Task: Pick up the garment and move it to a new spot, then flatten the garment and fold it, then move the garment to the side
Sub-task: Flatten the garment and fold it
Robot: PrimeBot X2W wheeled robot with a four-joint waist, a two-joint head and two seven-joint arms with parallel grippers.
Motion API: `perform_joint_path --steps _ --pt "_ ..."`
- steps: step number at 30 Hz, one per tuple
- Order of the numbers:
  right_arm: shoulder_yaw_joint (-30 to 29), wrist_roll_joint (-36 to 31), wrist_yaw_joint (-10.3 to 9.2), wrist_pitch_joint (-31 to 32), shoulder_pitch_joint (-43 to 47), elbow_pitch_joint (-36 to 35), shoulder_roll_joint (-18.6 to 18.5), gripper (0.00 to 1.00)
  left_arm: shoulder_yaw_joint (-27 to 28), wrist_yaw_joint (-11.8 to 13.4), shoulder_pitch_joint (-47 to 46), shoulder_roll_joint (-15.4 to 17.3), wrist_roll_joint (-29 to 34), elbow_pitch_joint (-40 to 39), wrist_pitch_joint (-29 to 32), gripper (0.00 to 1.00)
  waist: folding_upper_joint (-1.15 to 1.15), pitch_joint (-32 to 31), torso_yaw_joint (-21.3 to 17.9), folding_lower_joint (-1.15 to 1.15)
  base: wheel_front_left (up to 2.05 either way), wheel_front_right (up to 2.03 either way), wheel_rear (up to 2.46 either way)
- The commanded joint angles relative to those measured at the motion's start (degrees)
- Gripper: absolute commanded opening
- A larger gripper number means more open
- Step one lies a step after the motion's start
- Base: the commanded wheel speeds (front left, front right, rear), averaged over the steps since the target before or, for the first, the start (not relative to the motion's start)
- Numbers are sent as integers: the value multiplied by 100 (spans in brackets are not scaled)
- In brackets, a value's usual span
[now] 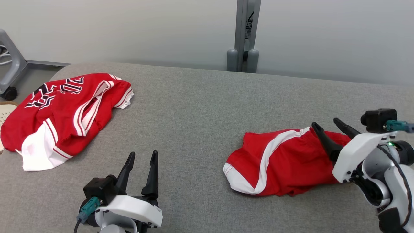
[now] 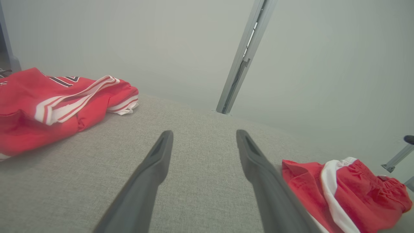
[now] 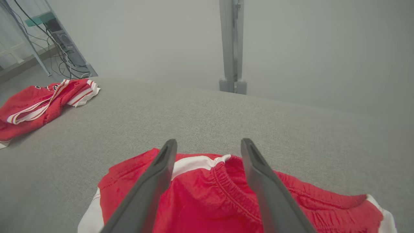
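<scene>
Left hand [image 1: 143, 153]: fingers spread wide, empty, over bare table [image 1: 194, 113]. Right hand [image 1: 325, 122]: spread wide, gripping nothing, fingers over the waistband of the red shorts [image 1: 275, 168], which lie crumpled at table right. Red jersey [image 1: 61, 113]: heaped far left.

Light: even, diffuse, moderately bright, with no hard source in frame. The wall on either side of the grey post [image 1: 243, 32] is flat pale grey, free of glare.

Shadows: soft. There is a thin dark rim under the red shorts [image 1: 278, 168], nearer than the post and to its right, and a fainter one beside the red jersey [image 1: 61, 113], to the post's left.

Head view: sharp, and the weave of the table [image 1: 200, 106] is resolved.

Wrist views: wide-angle. The post [image 2: 245, 58] leans in the left one, and the table's far edge bows in the right. The dark fingers [image 2: 147, 181] go soft toward the frame bottom. The wall behind the post is hazy.
</scene>
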Motion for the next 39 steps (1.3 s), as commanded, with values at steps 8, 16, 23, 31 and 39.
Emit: perform_joint_path --steps 8,16,23,31,39 --pt "-214 305 1 1787 -181 -120 -248 100 -56 22 40 22 -70 -16 -4 100 0 51 148 0 0 0 0" --pt "-408 90 1 2323 -414 -143 -264 100 -165 37 -184 22 -128 -89 -4 100 0 411 301 0 0 0 0" --pt "-453 181 1 2724 -704 137 -276 100 -274 53 -365 23 -194 -180 -4 100 0 676 453 0 0 0 0" --pt "-430 322 1 2986 -969 367 -284 100 -300 74 -447 22 -225 -180 -4 100 0 812 575 0 0 0 0" --pt "-461 440 1 3061 -1106 584 -245 100 -317 83 -486 22 -237 -213 -4 100 0 894 626 0 0 0 0"
